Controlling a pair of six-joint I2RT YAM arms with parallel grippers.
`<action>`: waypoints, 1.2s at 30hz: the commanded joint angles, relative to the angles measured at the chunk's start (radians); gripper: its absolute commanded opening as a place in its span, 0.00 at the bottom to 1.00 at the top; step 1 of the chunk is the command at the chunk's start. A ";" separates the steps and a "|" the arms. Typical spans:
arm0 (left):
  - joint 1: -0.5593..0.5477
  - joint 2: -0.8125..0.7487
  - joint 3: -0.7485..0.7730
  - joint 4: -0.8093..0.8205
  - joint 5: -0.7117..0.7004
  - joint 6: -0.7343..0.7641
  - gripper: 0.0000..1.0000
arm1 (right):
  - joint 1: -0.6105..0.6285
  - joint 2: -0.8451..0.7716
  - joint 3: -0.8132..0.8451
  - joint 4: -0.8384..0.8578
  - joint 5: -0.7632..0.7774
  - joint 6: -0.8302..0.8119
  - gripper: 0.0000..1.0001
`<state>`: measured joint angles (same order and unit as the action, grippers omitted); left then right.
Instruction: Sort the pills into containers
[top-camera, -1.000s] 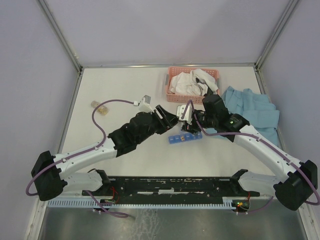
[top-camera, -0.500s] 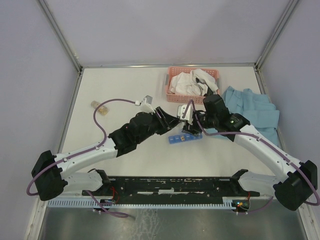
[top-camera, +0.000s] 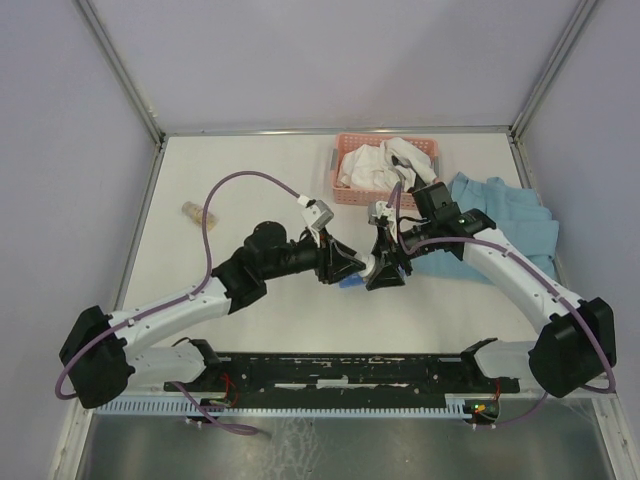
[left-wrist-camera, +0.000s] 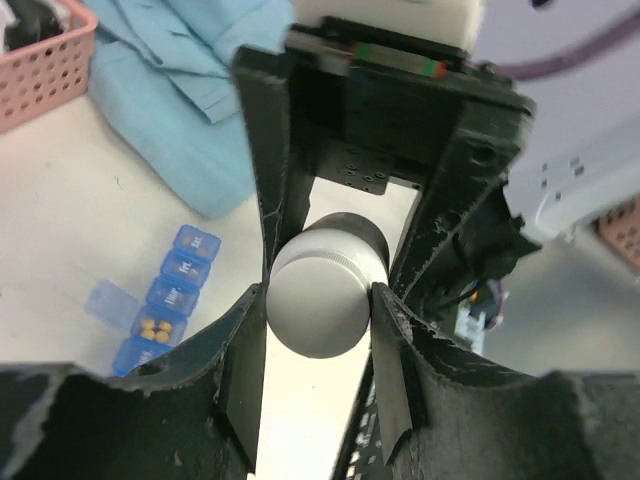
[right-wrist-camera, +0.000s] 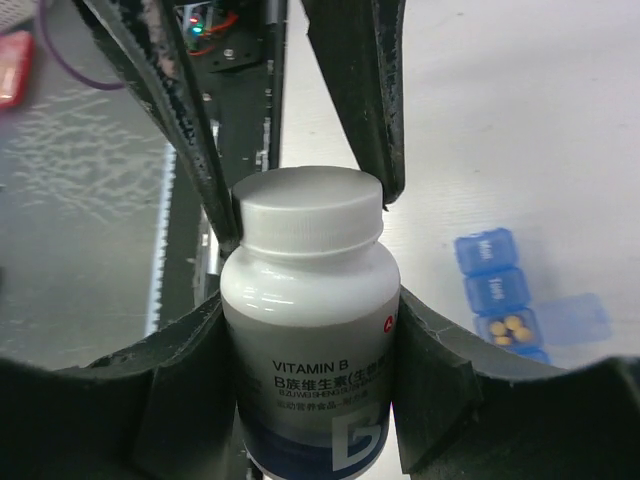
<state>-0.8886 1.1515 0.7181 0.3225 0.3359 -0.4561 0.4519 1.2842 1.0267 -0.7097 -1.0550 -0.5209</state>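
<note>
**Left claw has come in onto the bottle cap**

Since a second ago your left arm has lifted its elbow and swung its wrist in towards the middle of the table (top-camera: 250, 170). Your right wrist has turned to meet it nose to nose. The left gripper (left-wrist-camera: 320, 300), gaping back then, now has both fingers pressed on the white cap (left-wrist-camera: 318, 322), one on each side. Your right gripper (right-wrist-camera: 310, 300) is clamped around the body of the white vitamin bottle (right-wrist-camera: 310, 385), just under the cap. The bottle is held off the table between the two claws.

The pill organiser (left-wrist-camera: 168, 300) lies flat on the table below them. From the left wrist it sits at 8 o'clock of the cap. From the right wrist it sits at 3 o'clock of the bottle. One compartment stands open with its lid flipped out sideways, and a few yellow pills (right-wrist-camera: 510, 328) lie in it. The neighbouring lids you can see are down. From the top camera the claws cover most of the strip. Only a blue scrap at about 7 o'clock of the bottle seems to be it.

Around the table, the pink basket (top-camera: 350, 150) of white cloth sits at 12 o'clock. The blue cloth (top-camera: 510, 225) lies at 2 o'clock. The small clear bottle (top-camera: 196, 213) lies at 10 o'clock, well apart from both arms.
</note>
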 joint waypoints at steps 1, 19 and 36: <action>-0.030 0.005 0.064 -0.161 0.330 0.434 0.30 | 0.003 0.030 0.101 0.027 -0.201 -0.009 0.01; 0.039 -0.355 -0.198 0.182 -0.206 -0.207 0.99 | 0.027 -0.121 0.010 0.097 0.118 -0.180 0.01; -0.061 -0.105 -0.010 -0.033 -0.581 -0.673 0.93 | 0.173 -0.187 -0.067 0.268 0.575 -0.229 0.01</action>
<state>-0.9405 1.0283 0.6594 0.2771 -0.1352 -1.0325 0.6037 1.1202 0.9581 -0.5121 -0.5526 -0.7361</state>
